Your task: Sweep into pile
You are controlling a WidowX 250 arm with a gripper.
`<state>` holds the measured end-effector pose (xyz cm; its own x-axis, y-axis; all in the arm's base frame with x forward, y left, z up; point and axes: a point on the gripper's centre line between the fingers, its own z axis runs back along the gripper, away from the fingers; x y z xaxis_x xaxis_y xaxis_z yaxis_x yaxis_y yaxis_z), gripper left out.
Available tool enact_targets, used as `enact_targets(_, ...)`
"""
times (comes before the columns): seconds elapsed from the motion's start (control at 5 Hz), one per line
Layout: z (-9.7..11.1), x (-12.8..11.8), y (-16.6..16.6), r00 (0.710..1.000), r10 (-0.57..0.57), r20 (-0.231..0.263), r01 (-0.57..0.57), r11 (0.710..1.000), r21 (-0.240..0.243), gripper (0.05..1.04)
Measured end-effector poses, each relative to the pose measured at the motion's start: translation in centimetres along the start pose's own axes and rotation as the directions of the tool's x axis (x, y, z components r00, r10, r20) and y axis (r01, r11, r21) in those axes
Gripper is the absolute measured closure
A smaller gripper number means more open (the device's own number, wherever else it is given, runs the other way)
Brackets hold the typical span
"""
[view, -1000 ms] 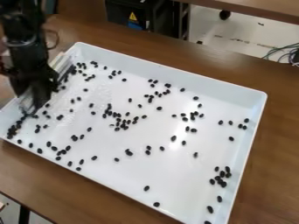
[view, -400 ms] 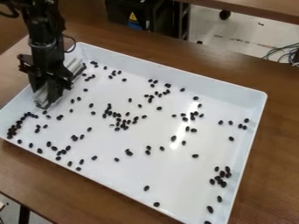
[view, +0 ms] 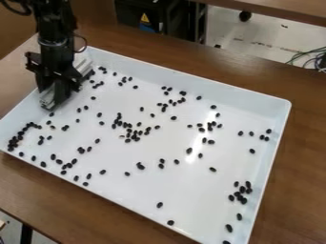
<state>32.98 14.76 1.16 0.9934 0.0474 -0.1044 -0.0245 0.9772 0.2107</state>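
Beans [view: 14, 143] bunch in the left corner of the tray [view: 191, 80]. Up from them, at the tray's left side, hangs the gripper [view: 55, 91], its fingers closed around a pale bar [view: 82, 68]. More beans lie scattered rightward, some clustered near the right wall

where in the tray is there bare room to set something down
Widest gap: between the two near-wall beans and the right-wall clump. The far-right corner of the tray is also free. Crowded: the middle cluster and the left-corner clump.
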Motion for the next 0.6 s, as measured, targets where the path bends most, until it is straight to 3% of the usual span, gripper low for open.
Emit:
enact_targets(0.4,-0.7,1.5,-0.2,0.998,-0.053,-0.026,0.054,0.997,0.049,0.726)
enact_targets(0.6,-0.7,1.7,-1.7,0.994,-0.112,-0.007,0.112,0.993,-0.038,0.726)
